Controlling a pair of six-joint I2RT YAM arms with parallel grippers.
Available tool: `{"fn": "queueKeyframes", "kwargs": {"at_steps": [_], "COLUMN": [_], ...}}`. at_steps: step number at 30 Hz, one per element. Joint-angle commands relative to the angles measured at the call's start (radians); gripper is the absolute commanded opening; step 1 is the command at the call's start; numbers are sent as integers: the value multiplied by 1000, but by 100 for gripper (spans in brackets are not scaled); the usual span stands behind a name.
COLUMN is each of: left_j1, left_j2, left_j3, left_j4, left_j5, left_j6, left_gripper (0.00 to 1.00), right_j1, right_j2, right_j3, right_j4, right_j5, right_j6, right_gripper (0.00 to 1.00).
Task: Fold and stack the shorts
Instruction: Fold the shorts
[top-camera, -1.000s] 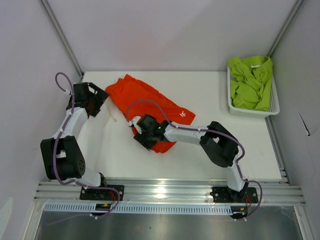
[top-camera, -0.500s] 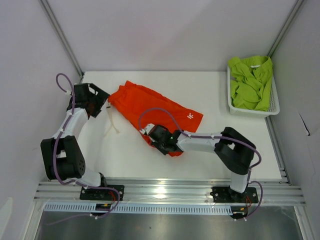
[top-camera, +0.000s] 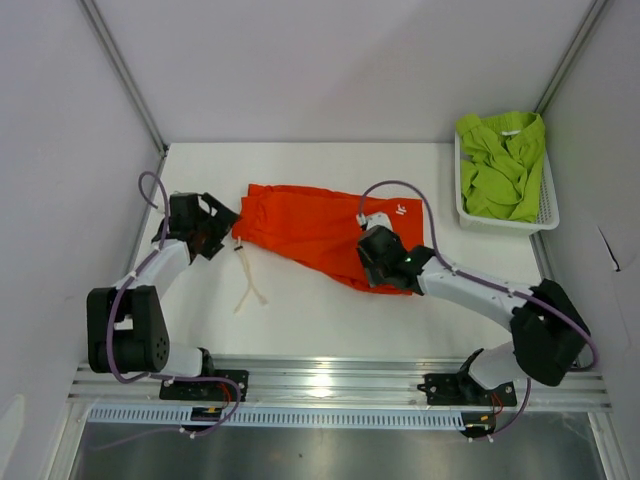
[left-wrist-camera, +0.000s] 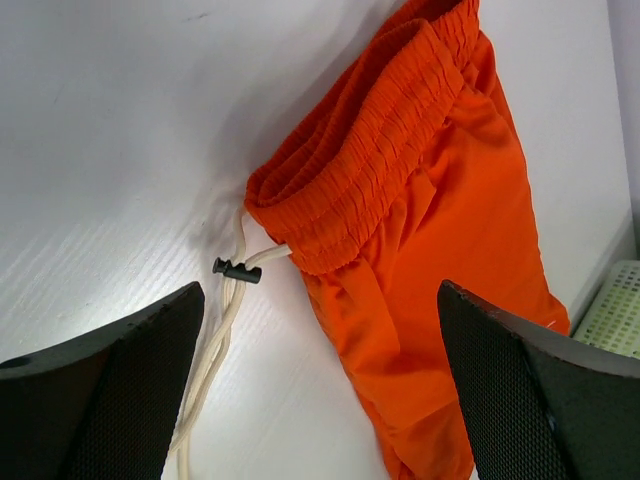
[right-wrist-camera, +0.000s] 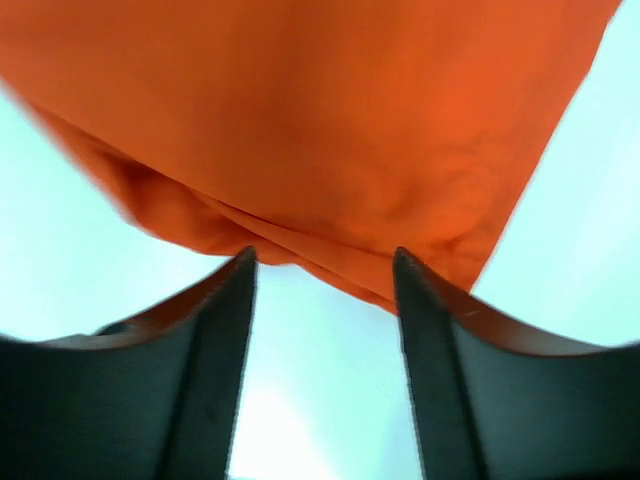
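The orange-red shorts (top-camera: 310, 228) lie stretched out left to right across the middle of the table, with the waistband (left-wrist-camera: 375, 140) at the left end. Their white drawstring (top-camera: 248, 285) with a black toggle (left-wrist-camera: 236, 269) trails toward the near edge. My left gripper (top-camera: 222, 226) hovers wide open over the waistband end (left-wrist-camera: 320, 330), with nothing between its fingers. My right gripper (top-camera: 372, 258) sits at the shorts' near right hem; its jaws stand apart with only table between them (right-wrist-camera: 323, 262). The lime green shorts (top-camera: 500, 165) are bunched in the basket.
The white mesh basket (top-camera: 467, 215) stands at the back right against the enclosure wall, and its corner shows in the left wrist view (left-wrist-camera: 612, 310). Metal frame posts rise at the back corners. An aluminium rail (top-camera: 330, 378) runs along the near table edge.
The right gripper dragged the shorts' leg end to the right, stretching them out, then shut and opened again. The left arm swung in toward the waistband.
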Motion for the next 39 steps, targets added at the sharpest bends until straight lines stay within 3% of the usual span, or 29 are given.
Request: {"fn": "queueKeyframes", "kwargs": {"at_steps": [1,4,9,17,24,27,31,32,35,39], "left_j1": [0,0,18,56,56,58,58,58,56,56], "left_j2": [-48,-50,-60,-135,-135,-137,-131,-129,-125,-119], "left_j3": [-27,-25,-16,-55,-51,-55,-56,-55,-61,-76], "left_j4": [86,89,69,83,72,75,81,81,83,100], "left_j5": [18,28,21,20,20,23,26,28,29,37], "left_j6": [-25,-18,-4,-16,-10,-10,-8,-8,-5,-1], "left_gripper": [99,99,99,99,99,99,99,99,99,99], "right_j1": [-21,-32,-32,-20,11,20,27,32,47,54], "right_j2": [-94,8,287,622,765,785,784,783,718,562], "right_j3": [56,195,401,732,817,817,785,757,617,405], "right_j4": [168,205,230,251,259,250,202,202,223,266], "right_j5": [-186,-331,-467,-557,-520,-511,-526,-528,-526,-541], "right_j6": [4,-21,-27,16,-50,-71,-91,-102,-126,-133], "right_gripper": [68,78,80,74,69,53,17,17,1,0]}}
